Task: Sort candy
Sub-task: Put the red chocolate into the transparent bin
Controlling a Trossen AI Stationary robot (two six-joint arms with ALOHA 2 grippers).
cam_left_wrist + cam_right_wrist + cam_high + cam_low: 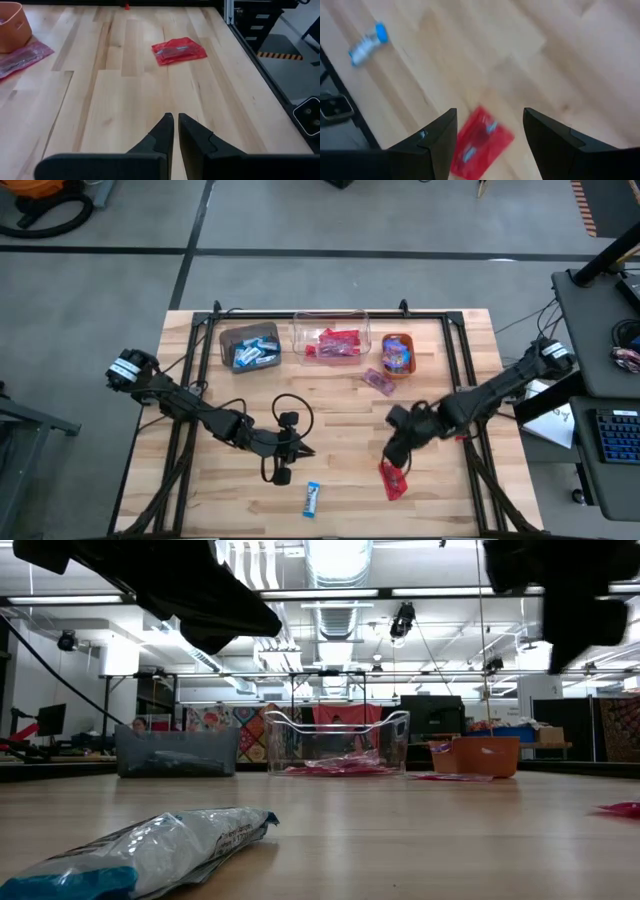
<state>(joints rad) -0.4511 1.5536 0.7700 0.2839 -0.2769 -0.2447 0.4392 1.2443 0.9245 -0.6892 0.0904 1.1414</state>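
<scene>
A red candy lies flat near the table's near edge, and my open right gripper hovers just above it. In the right wrist view the red candy sits between and beyond the spread fingers of the right gripper. A blue-and-white candy lies to its left and fills the low view's foreground. A pink candy lies beside the orange bin. My shut left gripper is over the middle of the table and points at the red candy.
Three bins stand along the far side: a dark grey bin with blue-and-white candies, a clear bin with red ones, and the orange bin with purple ones. Bare wood lies between the two grippers. A black frame rail runs along the table's right side.
</scene>
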